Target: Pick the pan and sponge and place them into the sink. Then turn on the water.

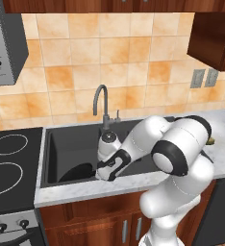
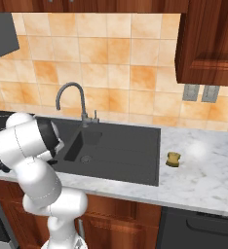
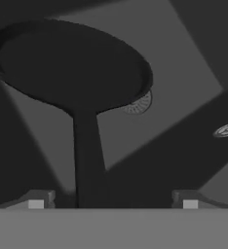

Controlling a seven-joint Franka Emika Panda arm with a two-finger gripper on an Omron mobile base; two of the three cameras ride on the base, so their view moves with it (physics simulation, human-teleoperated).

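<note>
The sink (image 2: pixel 130 155), a dark grey double basin, is being shown set into the marble counter (image 2: pixel 203 180), with the grey gooseneck faucet (image 1: pixel 101 103) rising behind it. The black pan (image 3: pixel 72 65) is being seen lying in the large basin, partly covering a round drain (image 3: pixel 138 103), its long handle (image 3: pixel 88 155) running back toward the gripper (image 3: pixel 113 199). The gripper is being held wide apart, one fingertip on either side of the handle and clear of it, so nothing is being gripped. The sponge (image 2: pixel 173 159) is being left on the counter, just beside the drainboard's right edge, well apart from the pan.
</note>
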